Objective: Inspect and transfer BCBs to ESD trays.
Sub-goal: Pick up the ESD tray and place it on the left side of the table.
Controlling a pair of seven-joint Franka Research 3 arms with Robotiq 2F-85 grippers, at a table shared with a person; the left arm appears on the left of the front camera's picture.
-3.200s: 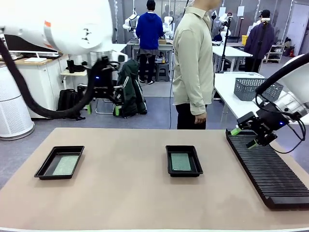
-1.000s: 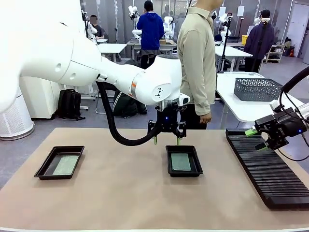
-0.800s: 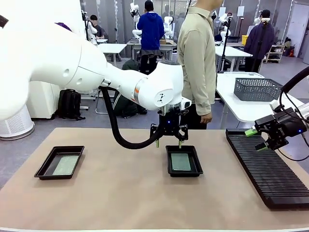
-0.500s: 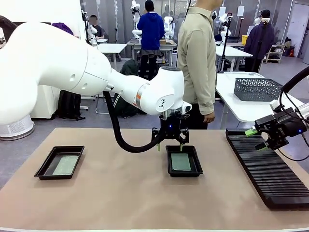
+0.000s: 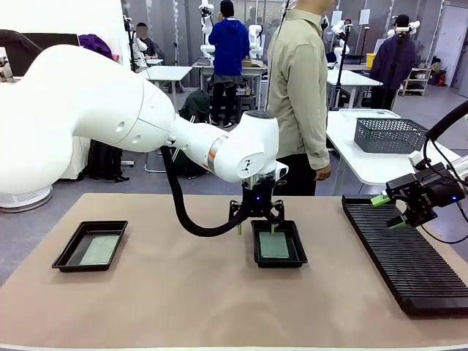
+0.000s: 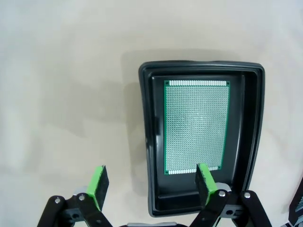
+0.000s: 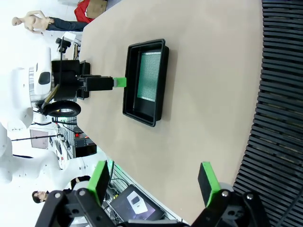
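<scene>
A long ribbed black rack (image 5: 406, 252) lies along the tabletop's (image 5: 183, 300) right edge. Behind it, a grey mesh basket (image 5: 390, 134) sits on a white table (image 5: 358, 157).

Wide bare table (image 5: 183, 292) lies open between the left tray (image 5: 90, 246) and the middle tray (image 5: 278, 243). The left gripper (image 5: 256, 227) and its arm block the middle tray's far-left rim. The ribbed rack (image 5: 406, 256) fills the right edge, apparently unoccupied
</scene>
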